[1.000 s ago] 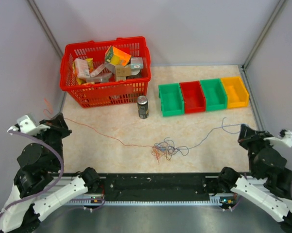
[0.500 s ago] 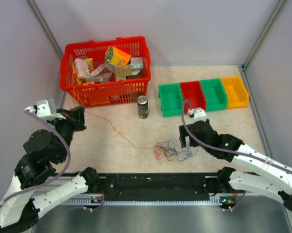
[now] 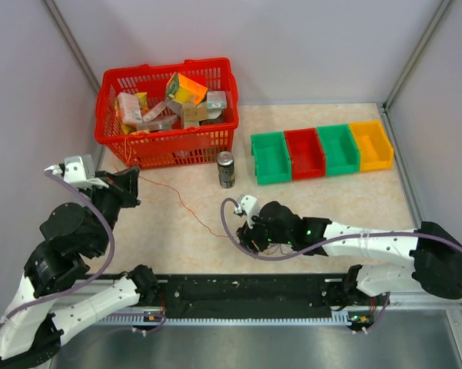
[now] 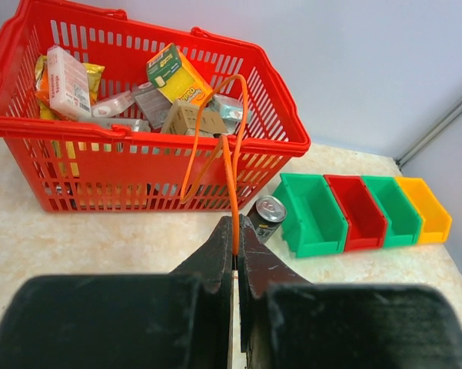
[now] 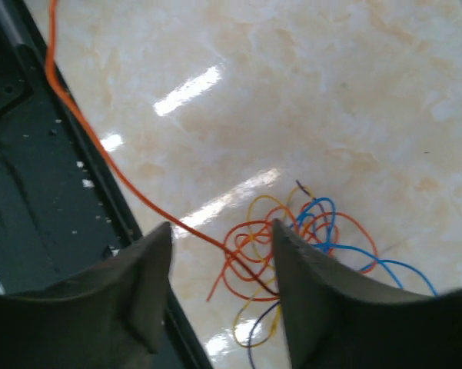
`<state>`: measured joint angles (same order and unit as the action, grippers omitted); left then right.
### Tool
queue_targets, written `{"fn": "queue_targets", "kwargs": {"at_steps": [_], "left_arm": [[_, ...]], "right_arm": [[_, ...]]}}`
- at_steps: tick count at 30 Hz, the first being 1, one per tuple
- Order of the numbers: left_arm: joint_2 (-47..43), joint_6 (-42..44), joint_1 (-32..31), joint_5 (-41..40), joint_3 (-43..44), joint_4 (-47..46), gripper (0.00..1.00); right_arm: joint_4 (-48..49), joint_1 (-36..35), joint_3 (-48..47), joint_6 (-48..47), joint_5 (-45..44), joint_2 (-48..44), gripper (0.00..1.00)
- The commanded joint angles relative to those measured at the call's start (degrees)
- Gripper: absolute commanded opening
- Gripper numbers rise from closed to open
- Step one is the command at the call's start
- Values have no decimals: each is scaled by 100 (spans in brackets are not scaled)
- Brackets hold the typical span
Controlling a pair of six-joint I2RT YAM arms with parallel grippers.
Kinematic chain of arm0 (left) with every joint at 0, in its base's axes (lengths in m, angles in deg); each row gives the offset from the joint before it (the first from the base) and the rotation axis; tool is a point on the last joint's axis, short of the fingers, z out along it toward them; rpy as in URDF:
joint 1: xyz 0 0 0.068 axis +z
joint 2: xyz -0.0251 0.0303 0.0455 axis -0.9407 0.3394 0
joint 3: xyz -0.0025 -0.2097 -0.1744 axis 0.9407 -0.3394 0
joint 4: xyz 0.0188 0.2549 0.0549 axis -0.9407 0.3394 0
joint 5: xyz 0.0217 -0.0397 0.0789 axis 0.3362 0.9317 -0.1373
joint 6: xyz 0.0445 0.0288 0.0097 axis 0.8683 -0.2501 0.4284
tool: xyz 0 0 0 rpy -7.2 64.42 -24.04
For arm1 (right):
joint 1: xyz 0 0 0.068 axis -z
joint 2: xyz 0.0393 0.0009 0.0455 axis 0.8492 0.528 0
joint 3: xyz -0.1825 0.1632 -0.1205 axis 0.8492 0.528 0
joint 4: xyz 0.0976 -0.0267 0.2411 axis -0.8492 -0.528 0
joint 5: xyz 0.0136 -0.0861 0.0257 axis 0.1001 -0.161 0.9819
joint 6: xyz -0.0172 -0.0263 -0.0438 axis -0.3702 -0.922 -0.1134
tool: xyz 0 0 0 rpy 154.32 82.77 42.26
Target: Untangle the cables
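The cables are a small tangle (image 5: 300, 234) of thin orange-red, blue, yellow and dark wires lying on the table; in the right wrist view it sits between and just past my fingers. My right gripper (image 5: 221, 242) is open and hovers low over the tangle, and it hides the tangle in the top view (image 3: 246, 235). One orange-red cable (image 3: 181, 204) runs slack from the tangle up-left to my left gripper (image 3: 132, 184). The left gripper (image 4: 235, 231) is shut on this cable (image 4: 232, 161), and its free end loops in front of the basket.
A red basket (image 3: 169, 146) full of packets stands at the back left, with a can (image 3: 226, 169) beside it. A row of green (image 3: 270, 157), red (image 3: 304, 152), green (image 3: 338, 148) and yellow (image 3: 370, 144) bins stands at the back right. A black rail (image 3: 246, 296) runs along the near edge.
My right arm has swung from the far right edge in to the tangle at the centre, and the blue strand it drew out no longer shows. My left gripper has moved up and right with the orange-red cable.
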<state>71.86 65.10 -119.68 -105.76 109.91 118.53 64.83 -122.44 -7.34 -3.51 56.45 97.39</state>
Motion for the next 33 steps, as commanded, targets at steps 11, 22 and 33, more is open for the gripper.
{"fn": "queue_targets", "kwargs": {"at_steps": [11,22,33], "left_arm": [[377,-149,4,280,-625,-419,0],[738,-897,21,991,-1190,-789,0],[851,-730,21,3784,-1804,-1904,0]], "right_arm": [[-190,-117,-1158,308,-1375,-1132,0],[-14,-108,-1913,722,-1094,-2367,0],[-296,7,-1353,1222,-751,-1741,0]]}}
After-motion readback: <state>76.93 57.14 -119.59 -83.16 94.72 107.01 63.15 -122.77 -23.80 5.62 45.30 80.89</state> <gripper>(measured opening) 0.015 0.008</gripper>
